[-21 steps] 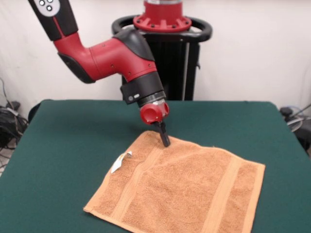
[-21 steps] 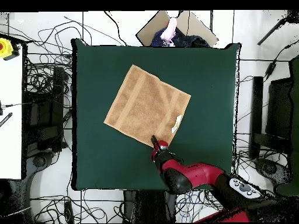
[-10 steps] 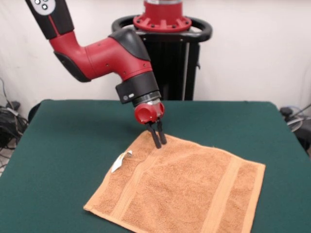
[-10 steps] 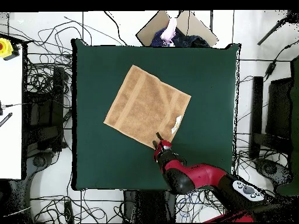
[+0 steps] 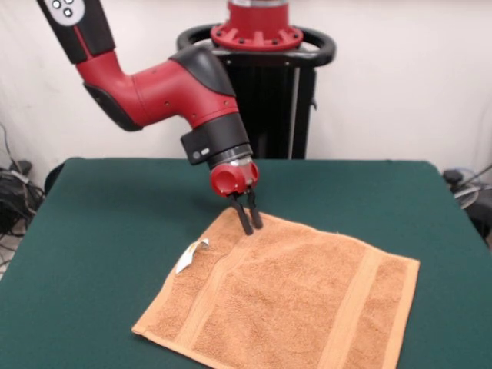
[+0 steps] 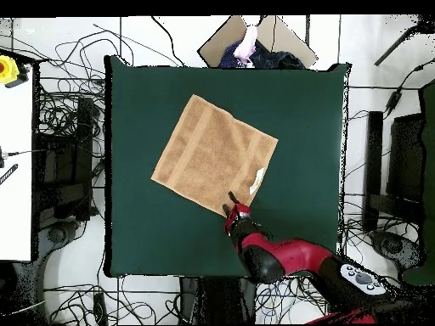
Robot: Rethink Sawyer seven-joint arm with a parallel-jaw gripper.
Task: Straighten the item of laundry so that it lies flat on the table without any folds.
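The orange-tan towel [image 5: 292,296] [image 6: 212,154] lies spread flat on the green table [image 5: 108,231] [image 6: 144,102], turned at an angle, with two woven bands showing. A small white tag [image 5: 191,256] [image 6: 257,177] sticks out at one edge. My gripper [image 5: 251,222] [image 6: 229,199] hangs just above the towel's far corner in the front view. Its two dark fingers [image 5: 245,218] stand slightly apart, holding nothing.
A cardboard box [image 6: 255,41] with clothes sits past the table's top edge in the overhead view. Cables [image 6: 64,110] cover the floor around the table. A white bench [image 6: 15,153] stands at the left.
The gripper let go of the towel's corner, its fingers parted, and it shifted left in the front view. The towel has stayed put.
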